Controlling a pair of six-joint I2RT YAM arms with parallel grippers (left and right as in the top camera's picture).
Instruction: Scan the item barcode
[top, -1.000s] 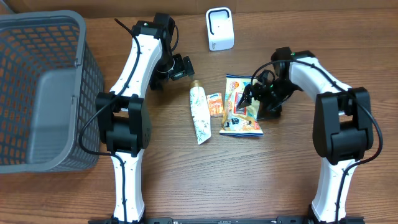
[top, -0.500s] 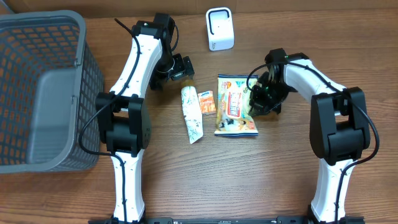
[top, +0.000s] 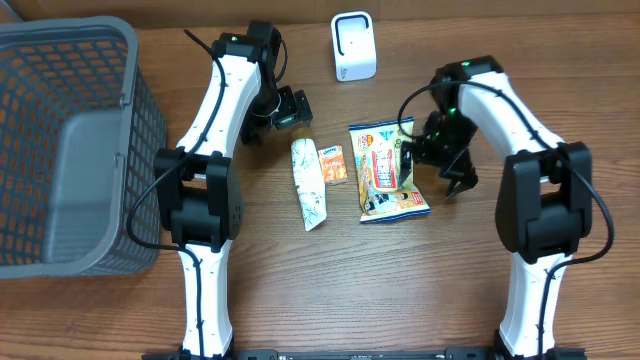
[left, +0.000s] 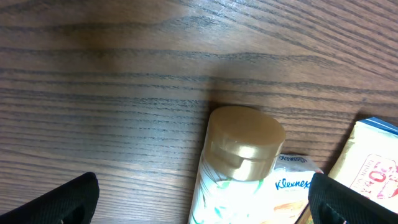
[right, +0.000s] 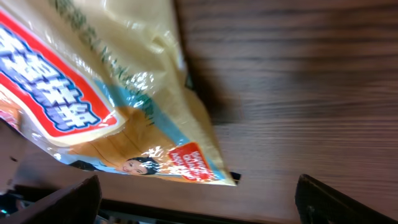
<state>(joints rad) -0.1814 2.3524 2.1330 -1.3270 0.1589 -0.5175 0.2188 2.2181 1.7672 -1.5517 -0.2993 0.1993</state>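
On the brown wooden worktop (top: 330, 290), the yellow-and-red plastic snack packet (top: 388, 172) lies flat, roughly 6 o'clock of the small white box scanner (top: 353, 47). The right gripper (top: 445, 168), at its 3 o'clock, and left gripper (top: 290, 108) hold jaws wide, empty. Likely pickup stage: next, pinch the packet's edge firmly.

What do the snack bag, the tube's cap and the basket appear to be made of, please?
Snack bag: thin glossy plastic film, judging by its crinkles and glare. Tube's cap: smooth gold-tan plastic, probably, with a soft sheen. Basket: grey moulded plastic, likely, given its lattice walls.
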